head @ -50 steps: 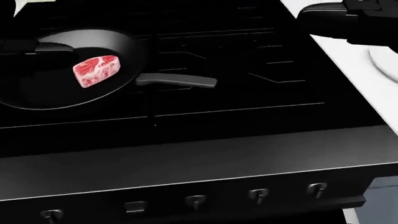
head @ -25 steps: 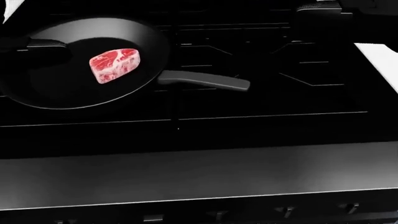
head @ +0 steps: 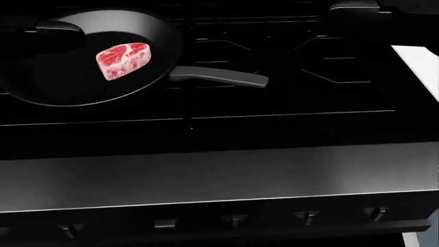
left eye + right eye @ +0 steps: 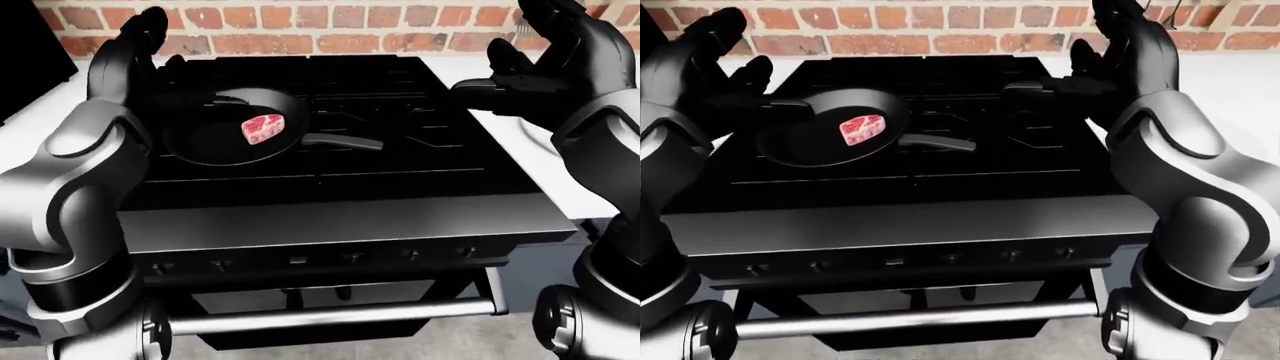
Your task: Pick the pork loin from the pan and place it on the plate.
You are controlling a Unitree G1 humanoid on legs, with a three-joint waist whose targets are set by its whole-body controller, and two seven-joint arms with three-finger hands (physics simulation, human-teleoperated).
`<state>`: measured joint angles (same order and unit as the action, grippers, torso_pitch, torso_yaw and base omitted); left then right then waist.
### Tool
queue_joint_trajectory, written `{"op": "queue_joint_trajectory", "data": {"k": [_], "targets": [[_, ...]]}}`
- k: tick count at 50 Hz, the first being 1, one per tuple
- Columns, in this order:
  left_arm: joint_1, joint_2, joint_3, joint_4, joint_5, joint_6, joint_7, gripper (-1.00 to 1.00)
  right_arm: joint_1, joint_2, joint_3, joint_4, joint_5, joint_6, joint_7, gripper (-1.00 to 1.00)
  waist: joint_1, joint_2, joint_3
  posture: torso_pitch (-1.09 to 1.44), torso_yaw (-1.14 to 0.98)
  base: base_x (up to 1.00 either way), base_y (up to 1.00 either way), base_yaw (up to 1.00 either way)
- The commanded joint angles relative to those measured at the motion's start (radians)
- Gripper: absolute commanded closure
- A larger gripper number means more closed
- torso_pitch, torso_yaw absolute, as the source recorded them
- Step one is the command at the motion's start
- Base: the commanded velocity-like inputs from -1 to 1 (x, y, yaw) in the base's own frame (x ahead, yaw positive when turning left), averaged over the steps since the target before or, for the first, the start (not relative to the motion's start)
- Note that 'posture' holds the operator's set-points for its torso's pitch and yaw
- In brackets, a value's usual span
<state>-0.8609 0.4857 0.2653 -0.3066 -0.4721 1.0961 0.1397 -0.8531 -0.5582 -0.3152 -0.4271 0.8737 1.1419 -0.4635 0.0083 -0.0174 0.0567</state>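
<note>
The pork loin (image 3: 123, 59), a red marbled slab, lies inside the black pan (image 4: 205, 139) on the left burners of the black stove. The pan's handle (image 3: 220, 77) points to the right. My left hand (image 4: 150, 45) hovers open above the pan's left rim, fingers spread, apart from the meat. Over the stove's upper right corner my right hand (image 4: 520, 60) is raised, open and holding nothing. I cannot make out the plate; my right forearm covers the white counter (image 3: 418, 62) to the right of the stove.
The stove's steel front ledge (image 3: 220, 175) carries a row of knobs (image 4: 350, 256), with the oven door handle (image 4: 330, 316) below. A brick wall (image 4: 330, 19) runs along the top. Pale counters flank the stove on both sides.
The whole head view has shifted, so the camera moved: the stove slid right, then slightly up. The plate's edge seen at the right edge 1.0 s ago has left that view. The pork loin stays in the pan.
</note>
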Motion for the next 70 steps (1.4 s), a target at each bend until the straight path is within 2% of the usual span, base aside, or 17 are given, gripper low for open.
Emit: {"op": "queue_joint_trajectory", "data": {"k": [1,7,13,18,21,27,32,46,70], "targets": [[-0.054,0.019,0.006,-0.003,0.01,-0.029,-0.021,-1.0,-0.027,-0.015,-0.015,-0.018,-0.001,-0.032,0.001,-1.0,0.001,0.0,-0.026,0.0,0.0,0.0,0.0,0.0],[-0.094,0.028,-0.02,0.055,0.049,-0.034,-0.074,-1.0,-0.029,-0.02,-0.016,-0.015,0.004,-0.032,-0.002,-1.0,0.001,-0.002,-0.027,0.0,0.0,0.0,0.0,0.0],[-0.157,0.041,-0.05,0.128,0.099,-0.022,-0.164,-1.0,-0.032,-0.025,-0.016,-0.007,0.003,-0.039,0.0,-1.0,0.002,-0.004,-0.03,0.0,0.0,0.0,0.0,0.0],[-0.163,0.034,-0.06,0.149,0.136,-0.014,-0.245,-1.0,-0.036,-0.028,-0.017,-0.006,0.01,-0.036,-0.005,-1.0,0.003,-0.007,-0.03,0.0,0.0,0.0,0.0,0.0],[-0.168,0.032,-0.066,0.152,0.158,-0.007,-0.287,-0.86,-0.034,-0.029,-0.017,-0.007,0.011,-0.038,-0.005,-1.0,0.004,-0.008,-0.031,0.0,0.0,0.0,0.0,0.0],[-0.158,0.017,-0.079,0.156,0.213,-0.007,-0.36,-0.8,-0.036,-0.032,-0.018,-0.003,0.014,-0.039,-0.008,-1.0,0.005,-0.011,-0.032,0.0,0.0,0.0,0.0,0.0],[-0.153,-0.003,-0.089,0.154,0.254,0.001,-0.404,-0.74,-0.033,-0.033,-0.017,-0.003,0.014,-0.043,-0.007,-1.0,0.006,-0.013,-0.032,0.0,0.0,0.0,0.0,0.0],[-0.138,-0.04,-0.115,0.181,0.363,-0.012,-0.519,-0.74,-0.038,-0.037,-0.018,-0.001,0.02,-0.042,-0.01,-1.0,0.007,-0.017,-0.032,0.0,0.0,0.0,0.0,0.0],[-0.152,-0.041,-0.141,0.304,0.578,-0.102,-0.688,-0.78,-0.037,-0.04,-0.018,-0.003,0.026,-0.044,-0.01,-1.0,0.008,-0.022,-0.031,0.0,0.0,0.0,0.0,0.0]]}}
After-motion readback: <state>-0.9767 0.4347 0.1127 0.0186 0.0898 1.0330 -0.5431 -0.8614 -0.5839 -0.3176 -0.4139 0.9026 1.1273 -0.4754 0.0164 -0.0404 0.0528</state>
